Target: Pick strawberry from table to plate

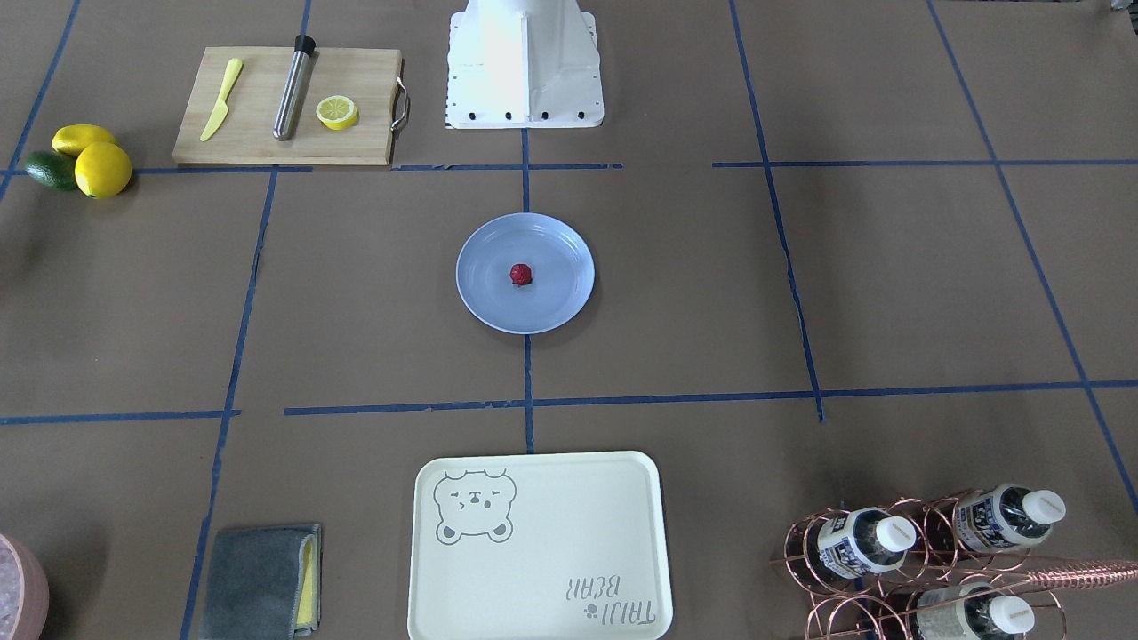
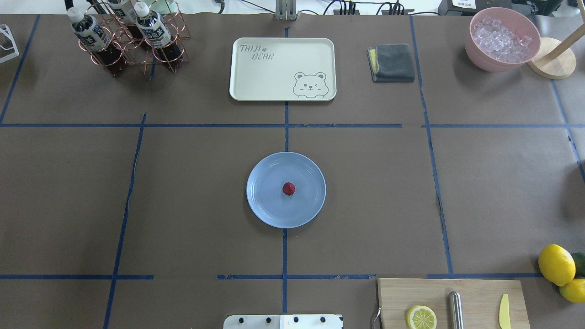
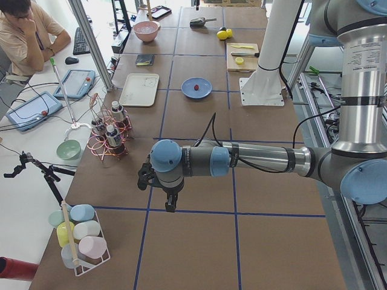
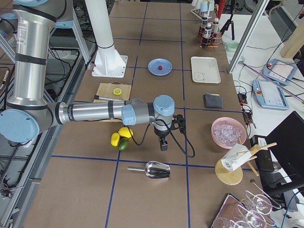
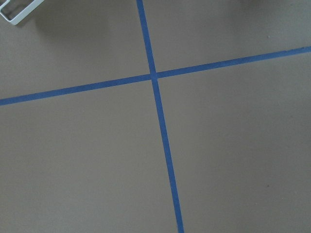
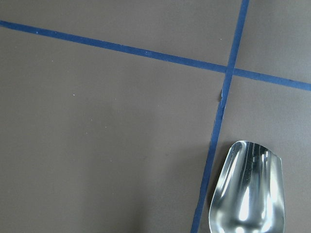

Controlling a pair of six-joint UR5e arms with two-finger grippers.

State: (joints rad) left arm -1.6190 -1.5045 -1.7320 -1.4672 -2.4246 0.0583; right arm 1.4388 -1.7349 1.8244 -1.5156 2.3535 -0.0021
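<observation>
The small dark-red strawberry (image 1: 521,275) (image 2: 289,188) lies near the middle of the round light-blue plate (image 1: 484,298) (image 2: 265,208), which sits at the centre of the brown paper-covered table (image 1: 800,267). Both arms are far from it. My left gripper (image 3: 171,203) hangs over bare table near the bottle rack, seen only in the exterior left view. My right gripper (image 4: 163,145) hangs over the table beside the lemons, seen in the exterior right view. Both grippers are open. The wrist views show mostly paper and tape.
A cream bear tray (image 2: 282,68), a grey cloth (image 2: 392,62) and a pink ice bowl (image 2: 502,39) stand at the far side. A bottle rack (image 2: 130,39) is far left. The cutting board (image 2: 450,304), lemons (image 2: 556,264) and a metal scoop (image 6: 248,191) are on the right. A person (image 3: 24,36) sits off the table.
</observation>
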